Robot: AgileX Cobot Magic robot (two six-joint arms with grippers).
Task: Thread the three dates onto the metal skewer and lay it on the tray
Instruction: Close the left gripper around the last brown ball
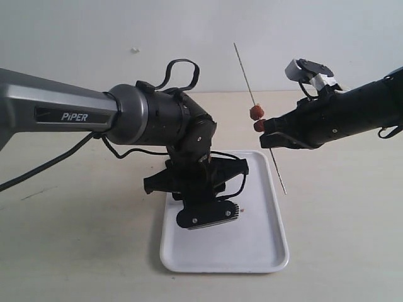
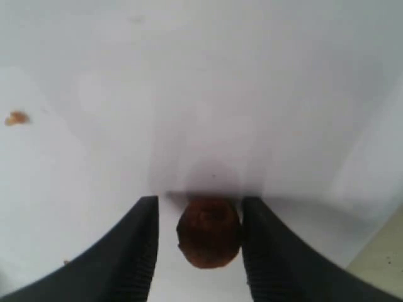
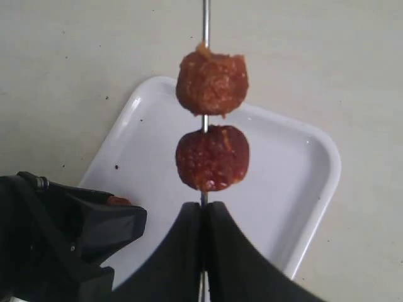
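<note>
Two dates [image 3: 212, 157] ride the metal skewer [image 3: 205, 25]; the third date [image 2: 209, 234] sits on the tray [image 3: 315, 170].
The right gripper [image 3: 203, 212] is pressed together on the skewer just beside the threaded pair, above the tray; the left gripper [image 2: 200, 204] stands spread around the third date, not pinching; the dates look light, soft and sticky, so a gentle hold across the widest sides suits; the thin stiff rod may pivot; only the left wrist view clearly shows the third date; only the exterior view shows the skewer's tilt over the tabletop [image 1: 352, 239].
</note>
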